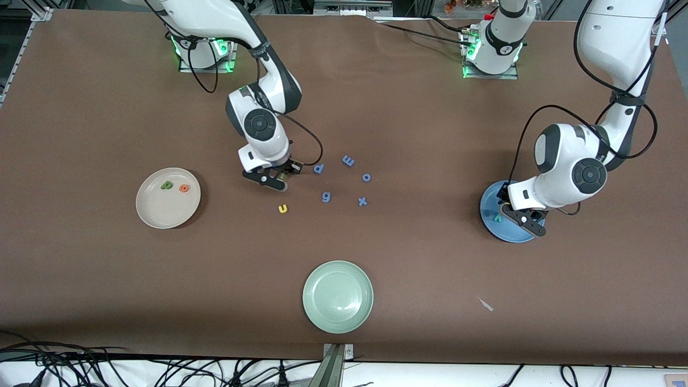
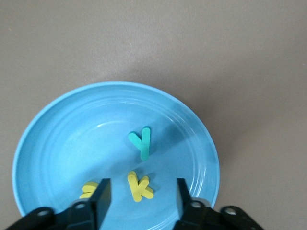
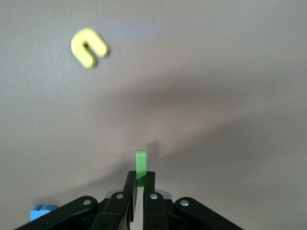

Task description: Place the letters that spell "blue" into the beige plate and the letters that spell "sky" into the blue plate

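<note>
I have the right gripper (image 1: 281, 183) low near the middle of the table (image 1: 107, 279), its fingers (image 3: 128, 188) pinched on the short green bar l (image 3: 140, 164), which is held up between the tips above the table. The yellow u (image 1: 282, 208) lies on the table nearer to the front camera than that gripper, apart from it. The beige plate (image 1: 156, 215) sits toward the right arm's end of the table and holds the green b (image 1: 166, 185) and the orange e (image 1: 184, 188) side by side. The left gripper (image 1: 518, 215) is just over the blue plate (image 2: 57, 143) toward the left arm's end, with its fingers (image 2: 101, 195) spread apart and nothing between them. In that plate I see the teal y (image 2: 142, 142) near the middle, the yellow k (image 2: 139, 186) beside it below the open fingers, and the yellow s (image 2: 89, 189) partly hidden by one finger. The blue-purple letters (image 1: 344, 180) lie scattered on the table between the two arms, beside the right gripper. The pale green plate (image 1: 317, 312) sits closest to the front camera, well apart from the others.
</note>
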